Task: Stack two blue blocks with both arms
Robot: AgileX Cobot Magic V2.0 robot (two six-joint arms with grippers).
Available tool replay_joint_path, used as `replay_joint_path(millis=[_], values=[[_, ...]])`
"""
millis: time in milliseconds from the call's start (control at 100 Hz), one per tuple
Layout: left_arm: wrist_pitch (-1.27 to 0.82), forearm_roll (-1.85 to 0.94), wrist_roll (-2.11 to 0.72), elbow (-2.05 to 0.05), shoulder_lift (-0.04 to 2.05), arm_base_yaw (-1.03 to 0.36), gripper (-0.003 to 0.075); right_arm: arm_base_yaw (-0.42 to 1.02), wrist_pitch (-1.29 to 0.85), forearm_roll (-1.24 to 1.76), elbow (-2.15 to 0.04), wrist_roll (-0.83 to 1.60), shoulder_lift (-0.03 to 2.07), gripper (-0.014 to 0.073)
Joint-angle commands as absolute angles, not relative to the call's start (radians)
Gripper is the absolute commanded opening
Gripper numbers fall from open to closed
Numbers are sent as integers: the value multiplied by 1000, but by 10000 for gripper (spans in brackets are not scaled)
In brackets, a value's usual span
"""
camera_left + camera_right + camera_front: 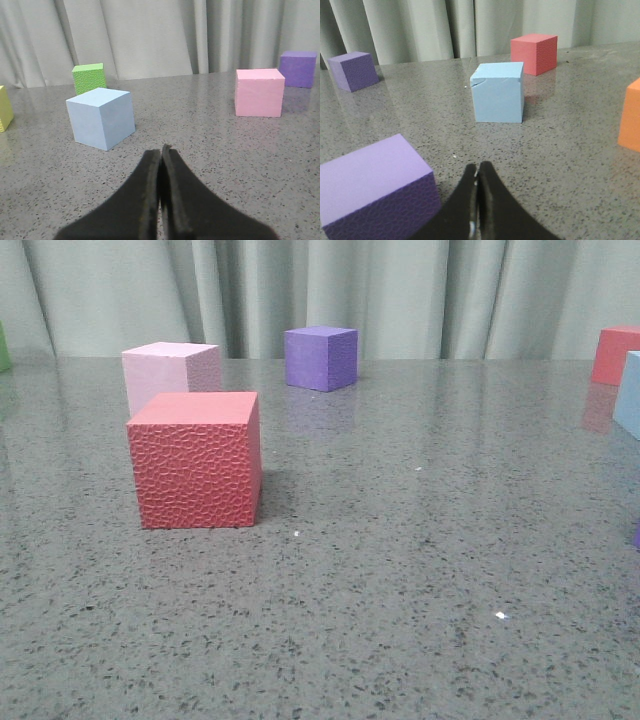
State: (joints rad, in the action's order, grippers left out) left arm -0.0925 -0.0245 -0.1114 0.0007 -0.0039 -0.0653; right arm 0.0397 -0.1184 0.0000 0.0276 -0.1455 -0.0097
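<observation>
One pale blue block [101, 117] stands on the table in the left wrist view, ahead of my left gripper [161, 152] and apart from it. That gripper is shut and empty. The other pale blue block [498, 92], with a thin crack near a top corner, stands ahead of my right gripper [479, 169], which is also shut and empty. In the front view only a sliver of this blue block [629, 395] shows at the right edge. Neither gripper shows in the front view.
A red cube [196, 459], pink cube [170, 370] and dark purple cube [320, 357] stand on the grey table [400, 570]. A green cube [89, 78] and yellow cube [4, 108] are near the left block. A purple cube [375, 187], orange cube [631, 115] and red cube [534, 53] flank the right one.
</observation>
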Motion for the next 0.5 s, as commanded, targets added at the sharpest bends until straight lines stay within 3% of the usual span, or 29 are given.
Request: replay_joint_path(millis=[0, 490], values=[[-16, -35, -101, 41, -36, -73, -19, 34, 13, -58, 9, -122, -37, -68], [-8, -53, -101, -28, -35, -73, -19, 33, 146, -49, -22, -125, -36, -68]])
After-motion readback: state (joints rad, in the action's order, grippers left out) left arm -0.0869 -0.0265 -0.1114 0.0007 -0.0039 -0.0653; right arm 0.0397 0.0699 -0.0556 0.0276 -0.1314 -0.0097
